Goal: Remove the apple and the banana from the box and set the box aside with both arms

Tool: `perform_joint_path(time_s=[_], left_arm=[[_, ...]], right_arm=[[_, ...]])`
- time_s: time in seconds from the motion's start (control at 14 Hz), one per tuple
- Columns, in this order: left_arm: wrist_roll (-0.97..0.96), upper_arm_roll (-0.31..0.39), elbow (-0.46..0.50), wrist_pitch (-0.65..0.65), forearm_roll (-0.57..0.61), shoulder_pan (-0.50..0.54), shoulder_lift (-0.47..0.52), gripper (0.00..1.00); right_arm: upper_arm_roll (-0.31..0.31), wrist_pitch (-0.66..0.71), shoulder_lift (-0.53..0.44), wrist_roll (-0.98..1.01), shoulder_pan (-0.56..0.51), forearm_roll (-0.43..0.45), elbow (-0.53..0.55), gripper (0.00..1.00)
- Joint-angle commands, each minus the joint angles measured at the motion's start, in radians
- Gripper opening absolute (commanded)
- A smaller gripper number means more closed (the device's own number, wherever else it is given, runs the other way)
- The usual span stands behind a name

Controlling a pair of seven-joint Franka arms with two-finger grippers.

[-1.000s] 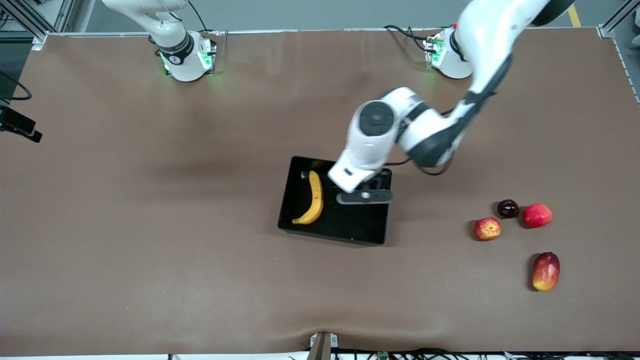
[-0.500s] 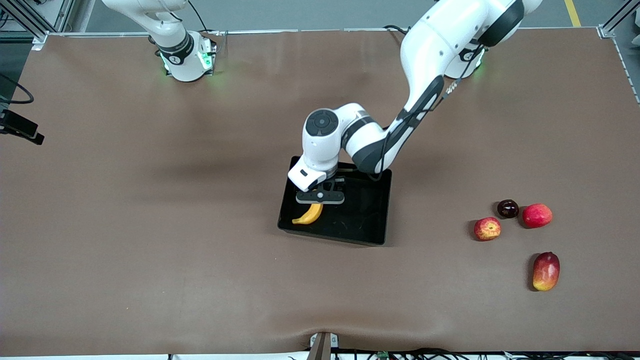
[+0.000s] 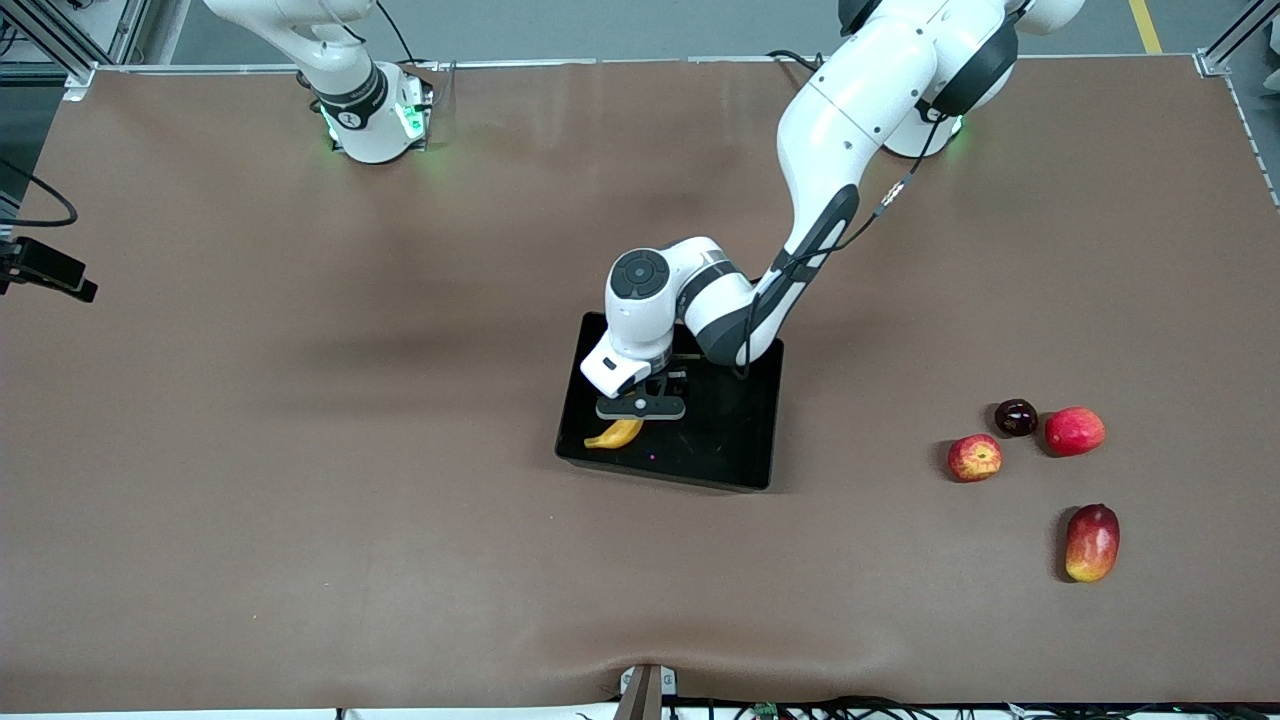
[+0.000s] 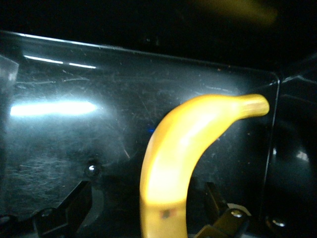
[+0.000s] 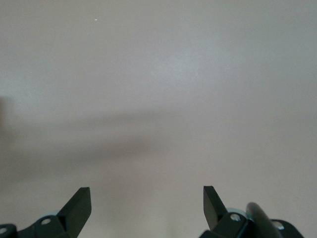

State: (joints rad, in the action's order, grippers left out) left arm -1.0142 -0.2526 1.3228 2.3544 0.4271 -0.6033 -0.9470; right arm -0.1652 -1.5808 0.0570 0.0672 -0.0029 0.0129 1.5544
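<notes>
Banana (image 4: pixel 181 153) lies in the box (image 3: pixel 735 440) between the spread left pincer (image 4: pixel 143 208) fingers.

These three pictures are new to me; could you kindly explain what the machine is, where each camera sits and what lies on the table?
Two white robot arms stand at a brown table. One camera looks down from above; one rides on each wrist. The left gripper is low in the black tray, its open fingers on either side of the banana, not yet closed on it. The right gripper waits, open, over bare table. Toward the left arm's end lie two apples, a dark fruit and a mango.
</notes>
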Motion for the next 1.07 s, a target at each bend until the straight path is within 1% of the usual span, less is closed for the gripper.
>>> perform_joint_path(time_s=[0.0,0.07,0.14,0.21,0.29,0.5,0.71,0.86,1.0], left_arm=[[-0.035,0.013,-0.027,0.011,0.025,-0.018,-0.026,0.77],[-0.035,0.013,-0.027,0.011,0.025,-0.018,-0.029,0.54],[-0.037,0.013,-0.027,0.011,0.025,-0.016,-0.029,0.34],[-0.035,0.013,-0.028,0.011,0.025,-0.016,-0.029,0.15],[-0.032,0.013,-0.027,0.011,0.025,-0.018,-0.024,0.0],[-0.03,0.013,-0.028,0.0,0.025,-0.01,0.01,0.0],[-0.037,0.015,-0.028,-0.029,0.024,-0.006,0.055,0.0],[-0.029,0.015,-0.028,-0.09,0.024,0.005,0.103,0.0],[-0.024,0.013,-0.028,-0.139,0.018,0.037,0.164,0.0]], right_arm=[[0.009,-0.019,0.056,0.008,-0.049,-0.062,-0.027,1.0],[0.009,-0.024,0.091,0.009,-0.066,-0.088,-0.027,1.0],[0.009,-0.03,0.104,0.011,-0.068,-0.108,-0.022,1.0],[0.009,-0.037,0.112,0.011,-0.069,-0.105,-0.025,1.0],[0.009,-0.044,0.125,0.011,-0.068,-0.102,-0.027,1.0],[0.012,-0.088,0.178,0.008,-0.051,-0.107,-0.024,1.0],[0.015,-0.088,0.259,-0.027,-0.028,-0.11,-0.02,1.0],[0.015,-0.091,0.283,-0.065,0.01,-0.113,-0.02,1.0],[0.016,-0.094,0.284,-0.113,0.084,-0.122,-0.02,1.0]])
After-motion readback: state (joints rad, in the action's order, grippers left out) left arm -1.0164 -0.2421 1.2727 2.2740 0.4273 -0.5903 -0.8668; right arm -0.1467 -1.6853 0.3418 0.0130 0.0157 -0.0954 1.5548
